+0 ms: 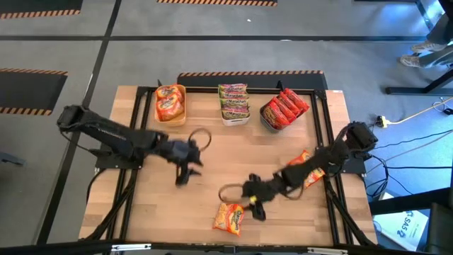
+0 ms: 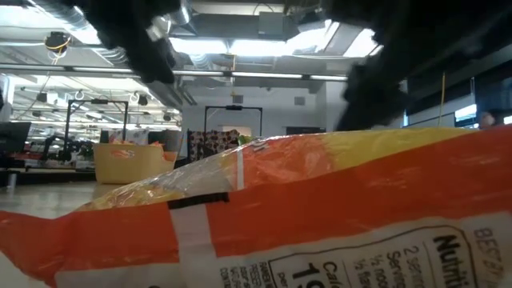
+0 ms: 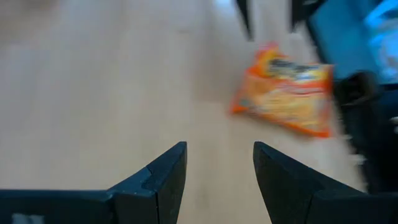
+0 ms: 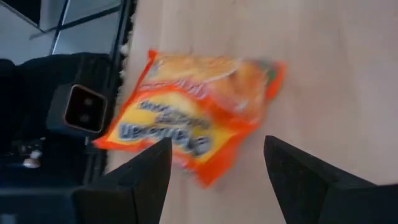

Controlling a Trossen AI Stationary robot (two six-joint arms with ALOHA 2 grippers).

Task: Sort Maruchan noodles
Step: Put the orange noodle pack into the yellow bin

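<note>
Pale wood-grain table [image 1: 148,205] on a black frame, grey floor with striped hazard tape around it. Along the far edge sit three bins: a yellow bin [image 1: 170,104] filled with orange packets, a white bin [image 1: 234,103] stacked with green-pink packets, and a dark grey bin [image 1: 283,110] holding red packets. All the packets are flat, glossy plastic rectangles with crimped ends.

Out on the open table, one orange-yellow noodle packet [image 1: 229,217] lies flat near the front edge, slightly crumpled, shiny, with printed lettering; the lower half of the low view is mostly filled by its back panel. A second orange packet [image 1: 307,170] lies near the right side, partly under the right arm.

The right gripper [image 1: 253,203] hovers just beside the front packet, fingers spread wide, nothing between them. The left gripper [image 1: 185,168] hangs over bare wood mid-table, well apart from the packet, fingers also apart and empty.
</note>
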